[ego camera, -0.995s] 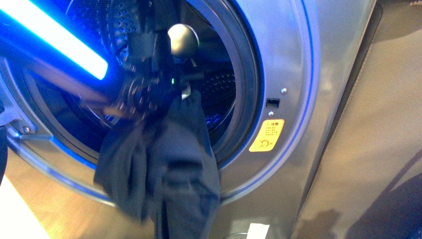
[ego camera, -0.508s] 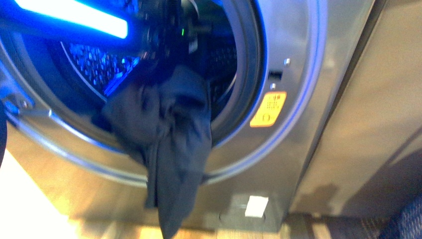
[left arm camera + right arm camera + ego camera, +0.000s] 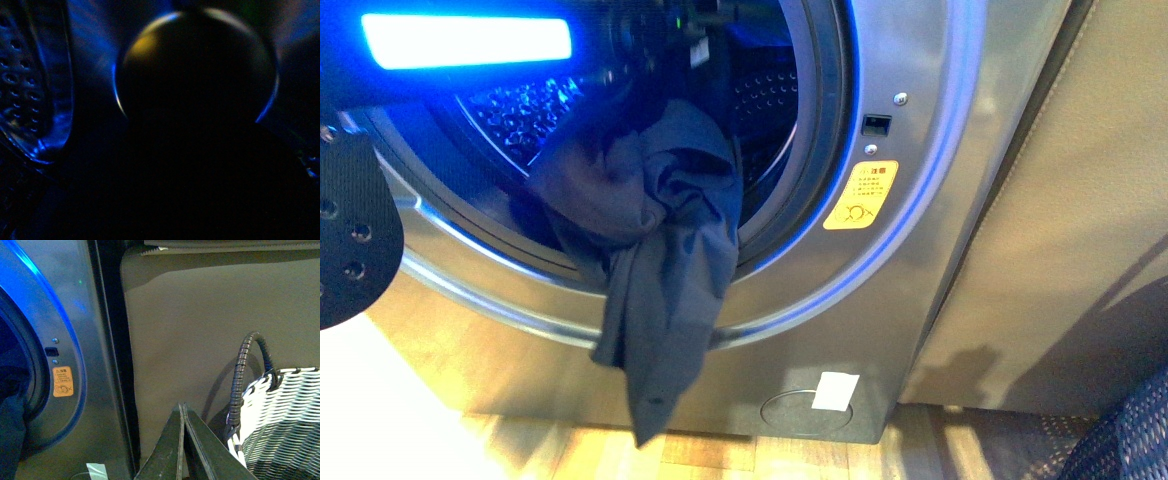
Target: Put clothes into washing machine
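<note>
One silver-grey washing machine [image 3: 920, 250], porthole open, stands beside one plain grey cabinet [image 3: 1080, 230]. One dark garment [image 3: 660, 260] drapes over the porthole rim, partly blocking it. The left arm [image 3: 465, 42] reaches into the drum; its fingers cannot be told. One woven basket [image 3: 285, 410] sits near the right gripper [image 3: 182, 440], whose fingers are pressed together. One yellow sticker [image 3: 860, 195].

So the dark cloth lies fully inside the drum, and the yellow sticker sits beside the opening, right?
Not fully. The front view shows the dark cloth hanging out over the opening's lower rim and down the front of the washing machine. The yellow sticker does sit beside the opening.
</note>
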Controlling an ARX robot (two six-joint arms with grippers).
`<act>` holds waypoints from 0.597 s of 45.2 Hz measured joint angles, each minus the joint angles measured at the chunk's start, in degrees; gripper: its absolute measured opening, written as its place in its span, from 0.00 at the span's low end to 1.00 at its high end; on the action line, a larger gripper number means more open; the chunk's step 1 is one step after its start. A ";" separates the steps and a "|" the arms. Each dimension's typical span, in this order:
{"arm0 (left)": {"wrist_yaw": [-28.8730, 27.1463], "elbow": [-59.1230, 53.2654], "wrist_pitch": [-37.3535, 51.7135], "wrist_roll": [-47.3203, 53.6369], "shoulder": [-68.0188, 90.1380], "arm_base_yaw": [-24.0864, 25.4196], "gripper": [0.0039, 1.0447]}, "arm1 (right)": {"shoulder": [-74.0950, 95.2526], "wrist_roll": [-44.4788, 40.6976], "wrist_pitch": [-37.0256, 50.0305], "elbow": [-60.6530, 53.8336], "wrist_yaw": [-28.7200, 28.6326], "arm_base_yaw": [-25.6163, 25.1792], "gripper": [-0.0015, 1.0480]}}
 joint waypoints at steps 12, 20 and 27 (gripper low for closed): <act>-1.22 0.09 -3.23 0.22 3.43 1.18 0.08 | 0.00 0.00 0.00 0.00 0.02 0.00 0.02; 0.55 0.09 -4.46 0.15 5.92 2.21 0.35 | 0.00 0.00 0.00 0.00 0.02 0.00 0.02; 1.79 -10.29 4.31 0.59 2.38 2.25 0.67 | 0.00 -0.02 0.00 0.00 0.02 0.00 0.02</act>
